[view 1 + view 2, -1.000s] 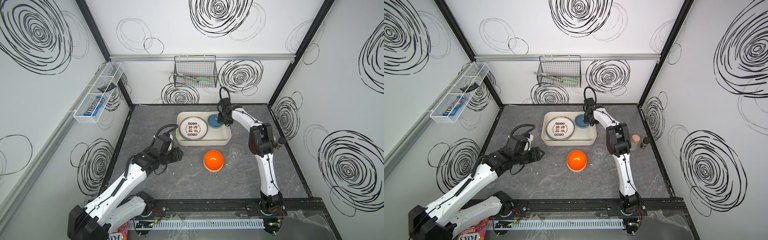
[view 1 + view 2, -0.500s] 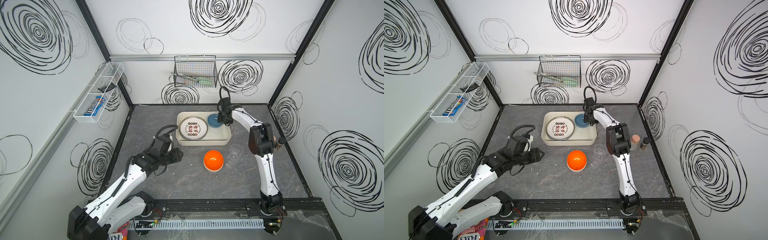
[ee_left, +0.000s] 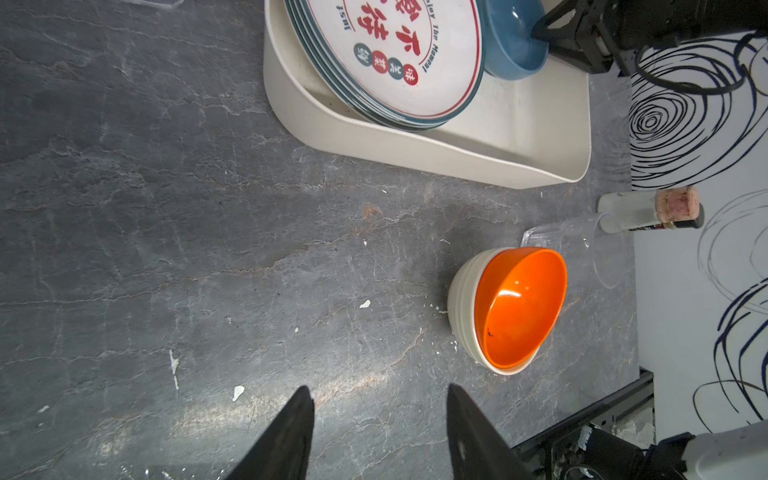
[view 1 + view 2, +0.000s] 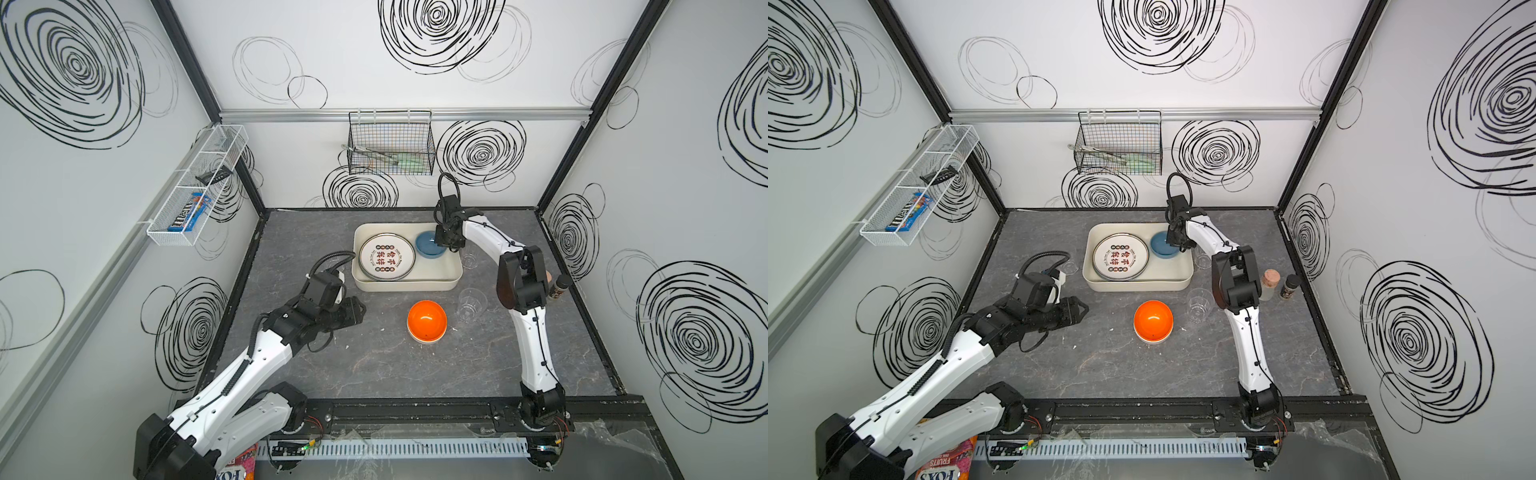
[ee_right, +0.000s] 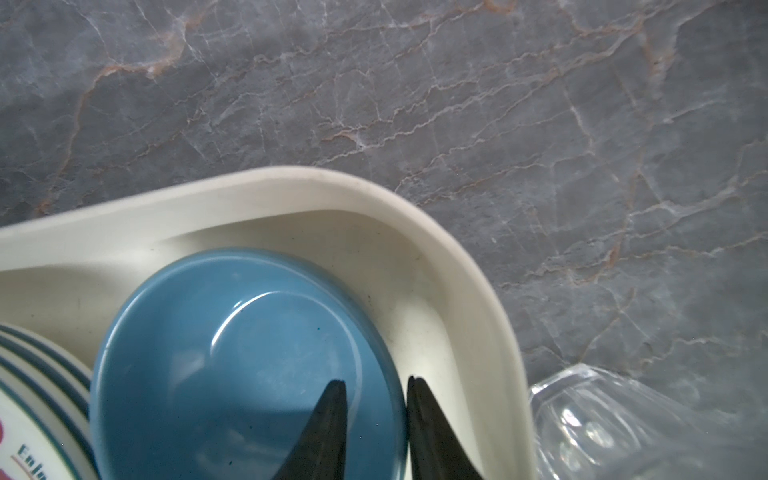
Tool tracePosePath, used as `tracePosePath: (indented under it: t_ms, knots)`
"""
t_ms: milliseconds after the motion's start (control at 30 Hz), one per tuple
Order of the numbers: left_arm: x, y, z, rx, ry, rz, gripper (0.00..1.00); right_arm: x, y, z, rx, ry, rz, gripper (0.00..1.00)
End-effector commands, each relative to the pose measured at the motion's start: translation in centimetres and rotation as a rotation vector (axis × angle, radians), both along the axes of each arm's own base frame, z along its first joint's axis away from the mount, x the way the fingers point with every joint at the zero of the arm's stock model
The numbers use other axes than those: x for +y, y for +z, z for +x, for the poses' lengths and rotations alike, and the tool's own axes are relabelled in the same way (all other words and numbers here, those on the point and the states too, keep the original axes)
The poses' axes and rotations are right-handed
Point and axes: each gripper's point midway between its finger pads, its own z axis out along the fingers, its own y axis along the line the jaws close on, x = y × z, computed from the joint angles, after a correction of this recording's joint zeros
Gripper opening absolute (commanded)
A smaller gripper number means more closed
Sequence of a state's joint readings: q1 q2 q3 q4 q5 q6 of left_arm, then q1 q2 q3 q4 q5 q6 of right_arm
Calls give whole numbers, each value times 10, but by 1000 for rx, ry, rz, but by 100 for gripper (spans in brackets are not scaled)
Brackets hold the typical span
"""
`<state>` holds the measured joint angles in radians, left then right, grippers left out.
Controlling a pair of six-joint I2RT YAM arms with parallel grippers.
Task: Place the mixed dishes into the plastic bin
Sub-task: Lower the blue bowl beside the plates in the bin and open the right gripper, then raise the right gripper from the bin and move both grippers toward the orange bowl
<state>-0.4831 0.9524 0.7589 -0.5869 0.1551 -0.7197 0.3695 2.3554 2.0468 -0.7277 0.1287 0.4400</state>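
Cup (image 4: 470, 304) just beside orange bowl (image 4: 427, 321)

Grey table (image 4: 374, 365) carries: bin (image 4: 407, 286) below my right gripper (image 5: 376, 388); nested bowls (image 3: 519, 307) and a cup (image 4: 469, 305) ahead of my left gripper (image 3: 380, 392).

The cream bin (image 4: 407, 286) on the desk (image 4: 374, 365) holds stacked plates (image 4: 387, 256) (red characters on top) and 1 upright blue bowl (image 4: 428, 245). Outside it, an orange bowl (image 4: 427, 320) is nested in a cream bowl (image 3: 463, 307), with a clear cup (image 4: 471, 305) beside them.
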Motion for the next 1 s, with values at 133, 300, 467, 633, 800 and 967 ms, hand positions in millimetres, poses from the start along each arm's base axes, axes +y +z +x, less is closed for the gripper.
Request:
tracePosePath:
  t_ms: [133,300,467,633,800,967]
  knots:
    - [1,4,1,-23,11,-25,56,4,67,-7,-102,7,3,34]
    - [-1,4,0,-24,4,-34,56,7,92,-19,-136,23,24,35]
    - [-9,4,-1,-25,-28,-57,56,16,115,-41,-159,69,62,36]
    - [-19,5,-2,-28,-70,-63,54,27,131,-70,-167,131,112,36]
    - [-27,5,0,-32,-97,-56,54,38,138,-105,-167,206,175,38]
    - [-38,4,2,-26,-132,-46,54,42,137,-145,-143,275,251,39]
